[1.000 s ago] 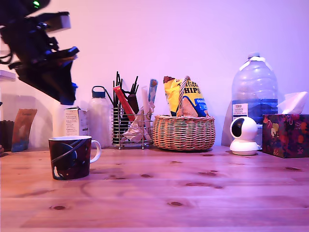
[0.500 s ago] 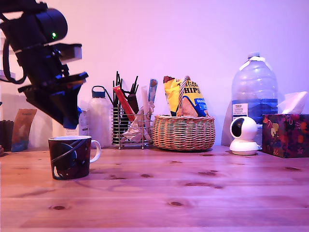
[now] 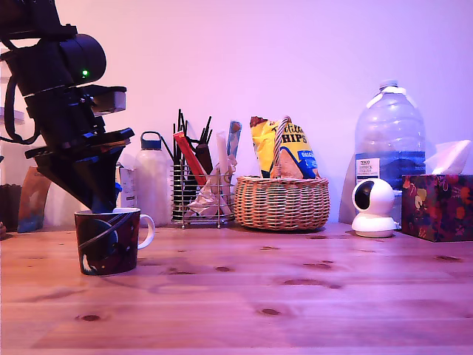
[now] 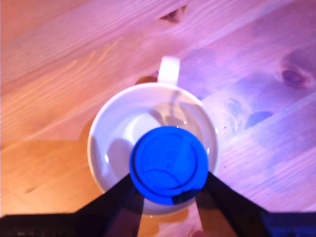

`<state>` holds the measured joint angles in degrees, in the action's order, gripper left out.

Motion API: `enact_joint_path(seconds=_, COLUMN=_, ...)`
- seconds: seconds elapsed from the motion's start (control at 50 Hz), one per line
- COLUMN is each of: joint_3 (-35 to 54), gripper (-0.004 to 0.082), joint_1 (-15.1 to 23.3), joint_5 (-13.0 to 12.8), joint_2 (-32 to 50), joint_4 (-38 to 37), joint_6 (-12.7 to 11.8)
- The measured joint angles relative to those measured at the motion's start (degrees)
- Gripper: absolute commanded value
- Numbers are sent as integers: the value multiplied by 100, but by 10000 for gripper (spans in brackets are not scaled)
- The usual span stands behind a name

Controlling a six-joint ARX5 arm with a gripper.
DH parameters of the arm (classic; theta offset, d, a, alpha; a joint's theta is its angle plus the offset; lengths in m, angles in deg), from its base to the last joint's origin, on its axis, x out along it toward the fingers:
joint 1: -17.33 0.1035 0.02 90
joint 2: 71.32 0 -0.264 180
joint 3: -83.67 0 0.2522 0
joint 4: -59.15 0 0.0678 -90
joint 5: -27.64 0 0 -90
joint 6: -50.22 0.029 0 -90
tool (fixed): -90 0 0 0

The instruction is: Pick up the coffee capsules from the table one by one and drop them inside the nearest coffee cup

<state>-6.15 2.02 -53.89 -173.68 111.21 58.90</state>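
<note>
Blue capsule (image 4: 168, 164) clamped between the gripper's (image 3: 103, 200) dark fingers (image 4: 118, 197), held directly above the white inside of the dark mug (image 3: 109, 240), mug on the wooden table (image 3: 295, 296) at lower left of the exterior view.

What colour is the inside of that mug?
White inside the coffee cup, plainest in the wrist view, where the blue capsule hangs over it.

From the exterior view I can't see the capsule (image 4: 168, 165); the claw (image 3: 103, 201) hides it above the cup (image 3: 107, 242). My wrist view cuts off the claw's fingers (image 4: 111, 205), and the capsule covers part of the cup's inside.
</note>
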Motion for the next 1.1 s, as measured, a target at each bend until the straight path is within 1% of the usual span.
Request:
enact_joint_path(seconds=0.28, joint_3=0, gripper=251, joint_1=0, joint_5=0, joint_2=0, joint_4=4, joint_6=0)
enact_joint_path(seconds=0.3, joint_3=0, gripper=265, joint_1=0, joint_5=0, joint_2=0, joint_4=4, joint_6=2)
enact_joint_path(seconds=0.34, joint_3=0, gripper=320, joint_1=0, joint_5=0, joint_2=0, joint_4=-2, joint_6=2)
enact_joint_path(seconds=0.4, joint_3=0, gripper=499, joint_1=0, joint_5=0, joint_2=0, joint_4=-35, joint_6=0)
enact_joint_path(seconds=0.42, joint_3=0, gripper=572, joint_1=0, joint_5=0, joint_2=0, joint_4=-57, joint_6=0)
enact_joint_path(seconds=0.44, joint_3=0, gripper=621, joint_1=4, joint_5=0, joint_2=0, joint_4=-77, joint_6=0)
enact_joint_path(seconds=0.48, joint_3=0, gripper=686, joint_1=17, joint_5=-2, joint_2=0, joint_4=-120, joint_6=0)
enact_joint_path(seconds=0.52, joint_3=0, gripper=708, joint_1=31, joint_5=-20, joint_2=0, joint_4=-144, joint_6=0)
enact_joint_path(seconds=0.76, joint_3=0, gripper=705, joint_1=37, joint_5=-105, joint_2=0, joint_4=-138, joint_6=7)
enact_joint_path(seconds=0.82, joint_3=-7, gripper=672, joint_1=37, joint_5=-109, joint_2=0, joint_4=-70, joint_6=33)
enact_joint_path(seconds=0.88, joint_3=-26, gripper=593, joint_1=37, joint_5=-107, joint_2=0, joint_4=39, joint_6=50)
enact_joint_path(seconds=0.94, joint_3=-33, gripper=461, joint_1=37, joint_5=-109, joint_2=4, joint_4=63, joint_6=52)
enact_joint_path(seconds=1.0, joint_3=-33, gripper=279, joint_1=37, joint_5=-107, joint_2=37, joint_4=81, joint_6=50)
enact_joint_path(seconds=1.04, joint_3=-33, gripper=133, joint_1=37, joint_5=-107, joint_2=92, joint_4=92, joint_6=50)
enact_joint_path(seconds=1.08, joint_3=-33, gripper=19, joint_1=37, joint_5=-92, joint_2=177, joint_4=111, joint_6=48)
enact_joint_path(seconds=1.1, joint_3=-33, gripper=-16, joint_1=37, joint_5=-92, joint_2=227, joint_4=118, joint_6=48)
